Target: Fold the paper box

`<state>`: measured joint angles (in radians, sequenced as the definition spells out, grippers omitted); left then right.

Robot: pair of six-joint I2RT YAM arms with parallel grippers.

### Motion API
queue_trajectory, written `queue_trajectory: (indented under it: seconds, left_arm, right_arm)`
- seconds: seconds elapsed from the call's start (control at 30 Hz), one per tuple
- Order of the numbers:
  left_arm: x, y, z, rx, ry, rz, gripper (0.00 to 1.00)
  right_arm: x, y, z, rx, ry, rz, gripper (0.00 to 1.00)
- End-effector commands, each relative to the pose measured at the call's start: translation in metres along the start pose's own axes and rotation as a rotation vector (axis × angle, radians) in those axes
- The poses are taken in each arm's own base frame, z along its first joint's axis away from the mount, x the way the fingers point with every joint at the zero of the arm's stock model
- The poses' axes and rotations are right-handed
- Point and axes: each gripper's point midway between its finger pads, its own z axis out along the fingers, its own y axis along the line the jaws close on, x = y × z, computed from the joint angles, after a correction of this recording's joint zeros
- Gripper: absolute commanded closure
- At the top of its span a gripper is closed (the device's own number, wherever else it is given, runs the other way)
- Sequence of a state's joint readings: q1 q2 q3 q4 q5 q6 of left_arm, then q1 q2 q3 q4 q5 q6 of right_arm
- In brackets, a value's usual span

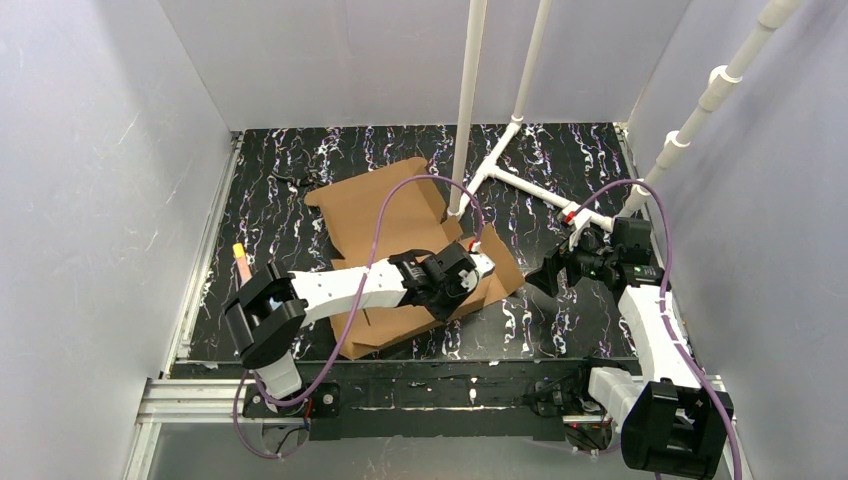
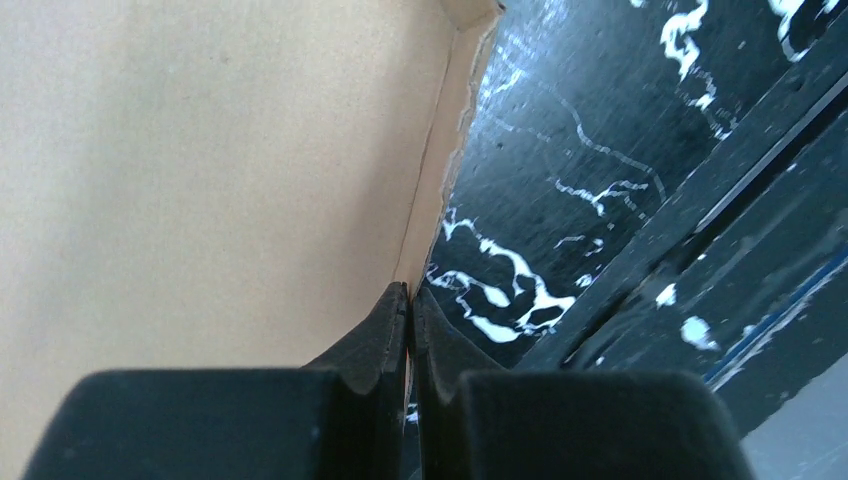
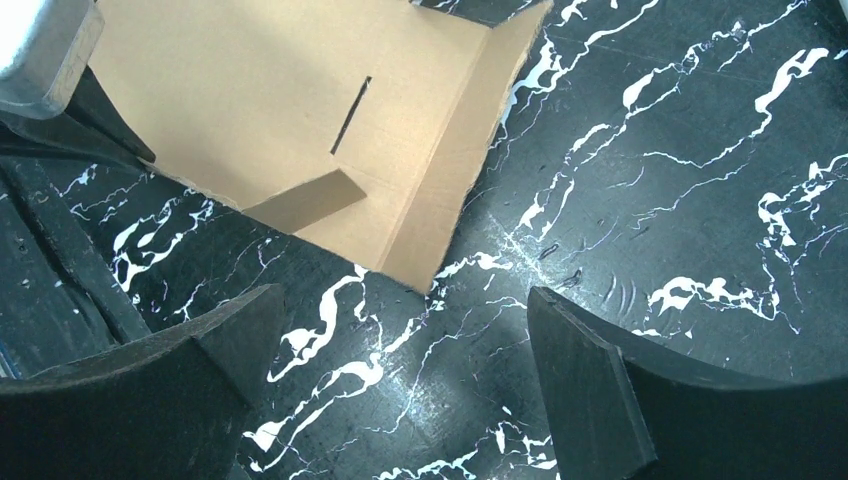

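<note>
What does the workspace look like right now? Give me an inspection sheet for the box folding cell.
Surface: black tabletop with white veining.
Job's things: paper box lies open mid-table, with a side flap raised.
Clutter: small pink-and-yellow stick near the left edge.
Hands: left hand shut, tips at a raised flap's edge; right hand open beside the box, holding nothing.
Cables: purple cable loops above the box.
Surroundings: grey walls; white pipe frame at the back.

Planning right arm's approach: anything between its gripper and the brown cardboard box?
Nothing visible. The open right gripper hangs just off a corner of the brown corrugated cardboard paper box, only bare black marbled tabletop between them. The left gripper is shut at another edge.
</note>
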<state>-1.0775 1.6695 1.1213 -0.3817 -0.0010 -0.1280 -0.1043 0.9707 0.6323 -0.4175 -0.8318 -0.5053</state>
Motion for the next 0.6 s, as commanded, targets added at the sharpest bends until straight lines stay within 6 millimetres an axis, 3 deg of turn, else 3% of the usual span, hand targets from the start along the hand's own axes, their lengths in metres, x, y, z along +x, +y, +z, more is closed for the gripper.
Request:
queue_trajectory:
  seconds: [0.0,0.1,0.2,0.27,0.43,0.53,0.57]
  left_arm:
    - [-0.008,-0.024,0.002,0.068,0.01,-0.176,1.0]
    - [-0.012,-0.029,0.008,0.079,0.011,-0.242,0.99]
    - [-0.02,-0.026,0.001,0.057,-0.018,-0.288,0.75]
    - [-0.034,-0.019,-0.02,0.031,-0.095,-0.308,0.53]
    - [-0.05,0.005,-0.077,0.03,-0.264,-0.369,0.24]
    - [-0.034,0.029,-0.107,0.005,-0.329,-0.451,0.09]
    - [-0.017,0.048,-0.124,-0.013,-0.377,-0.537,0.02]
  right_arm:
    - [-0.015,-0.008,-0.003,0.023,-0.013,-0.039,0.0]
    - [-0.013,-0.011,-0.003,0.037,-0.004,-0.033,0.0]
    - [-0.011,-0.013,-0.002,0.047,0.0,-0.036,0.0]
    - [-0.01,-0.014,-0.002,0.049,0.001,-0.046,0.0]
    - [-0.012,-0.013,0.0,0.032,0.001,-0.07,0.0]
    - [-0.017,-0.022,0.007,0.043,0.038,-0.123,0.0]
    - [-0.028,-0.028,0.014,0.046,0.051,-0.159,0.0]
